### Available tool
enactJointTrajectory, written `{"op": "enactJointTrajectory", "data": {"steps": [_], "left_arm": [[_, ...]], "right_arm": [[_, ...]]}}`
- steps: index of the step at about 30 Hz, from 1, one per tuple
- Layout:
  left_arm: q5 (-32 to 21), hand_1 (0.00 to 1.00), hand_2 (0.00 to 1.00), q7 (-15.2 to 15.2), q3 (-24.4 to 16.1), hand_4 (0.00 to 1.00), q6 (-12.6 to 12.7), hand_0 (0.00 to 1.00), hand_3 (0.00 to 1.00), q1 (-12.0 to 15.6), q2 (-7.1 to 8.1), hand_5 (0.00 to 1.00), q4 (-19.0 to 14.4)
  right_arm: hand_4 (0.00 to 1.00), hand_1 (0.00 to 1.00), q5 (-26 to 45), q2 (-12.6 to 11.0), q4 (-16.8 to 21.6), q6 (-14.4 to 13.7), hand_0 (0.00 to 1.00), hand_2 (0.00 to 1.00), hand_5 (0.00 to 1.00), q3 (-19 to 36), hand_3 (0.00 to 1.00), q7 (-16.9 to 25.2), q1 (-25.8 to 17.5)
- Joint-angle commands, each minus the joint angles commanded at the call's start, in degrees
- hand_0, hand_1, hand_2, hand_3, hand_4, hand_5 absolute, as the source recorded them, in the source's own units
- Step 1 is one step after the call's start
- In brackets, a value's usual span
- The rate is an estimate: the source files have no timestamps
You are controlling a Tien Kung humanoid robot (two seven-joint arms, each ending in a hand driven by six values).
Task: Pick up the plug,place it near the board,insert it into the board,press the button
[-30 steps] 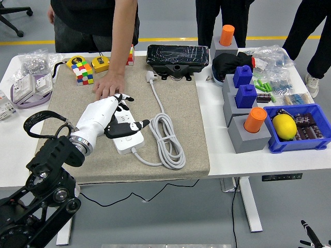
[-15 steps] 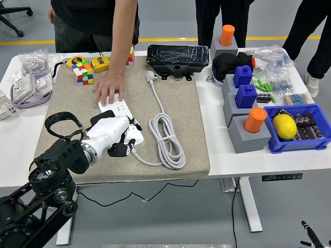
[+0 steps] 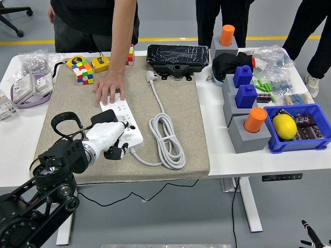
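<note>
The robot's left hand (image 3: 107,138) sits low over the beige mat (image 3: 181,111), its white shell pointing toward the white power strip (image 3: 125,120), and its black-tipped fingers (image 3: 118,152) are curled in together with nothing between them, hanging just off the strip's near left edge. The strip lies at a slant on the mat, its near end toward the robot. At its far end a person's hand (image 3: 108,87) presses flat, fingers spread, resting on the strip and the mat beside it. The plug (image 3: 150,76) lies well away from the strip, up near the mat's far edge, just in front of the black box (image 3: 177,55). From the plug the white cable (image 3: 166,135) runs down the mat, loops into a long coil to the right of the strip and curves back into the strip's near end. Only the tip of the robot's right hand shows, in the bottom right corner. On the counter (image 3: 248,157) to the right stand grey blocks with orange cylinders (image 3: 255,119) and blue pieces, plus a blue bin (image 3: 310,142) holding a lemon (image 3: 284,126). At the mat's far left corner sits a coloured cube (image 3: 84,71), with a yellow tape measure (image 3: 101,63) just beside it.
</note>
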Motion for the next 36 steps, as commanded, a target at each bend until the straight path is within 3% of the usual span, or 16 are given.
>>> {"op": "enactJointTrajectory", "data": {"steps": [10,36], "left_arm": [[-0.2,0.028,0.12,0.1,-0.2,0.509,-0.9,0.19,0.875,-0.1,-0.26,0.002,2.2],[-0.3,0.025,0.117,0.5,-0.2,0.515,-2.3,0.189,0.764,-0.2,-0.27,0.002,2.8]], "right_arm": [[0.998,0.729,0.3,0.0,0.0,0.0,0.779,0.712,0.943,-0.2,0.733,0.1,0.1],[0.998,0.729,0.3,0.0,0.0,0.0,0.779,0.712,0.942,-0.1,0.733,0.1,0.1]]}}
